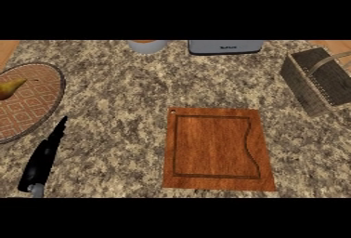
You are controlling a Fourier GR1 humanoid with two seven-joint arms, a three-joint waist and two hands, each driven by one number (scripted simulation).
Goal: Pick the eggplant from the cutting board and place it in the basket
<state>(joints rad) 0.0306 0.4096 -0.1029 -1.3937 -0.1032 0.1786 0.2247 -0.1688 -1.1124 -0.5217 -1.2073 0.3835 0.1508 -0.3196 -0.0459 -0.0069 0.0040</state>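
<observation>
1. Oddly, the board point(216, 148) lies flat mid-bench with no eggplant showing on it, and none shows anywhere else on the bench point(116, 93) either.
2. Over at the far right sits the basket point(308, 83), tilted in view with its handle arching above; its inside is dark, so whether the eggplant lies in there cannot be told.
3. Low on the left, the left robot hand point(41, 158) rests with fingers straight and pressed together, pointing up the bench and holding nothing. It is well apart from both board and basket.
4. No right robot hand is in view at all.
5. Judgement call: the step in hand is finding the eggplant, so a clear look into the basket should come before any reach.
6. If a pick is needed, the right side looks the better choice, since board and basket both sit that way.
7. One trap: the pear point(10, 87) on the patterned plate point(34, 102) at far left is not the target and should be left alone.
8. For the drop, coming in over the basket's open top and clear of the handle looks wise.
</observation>
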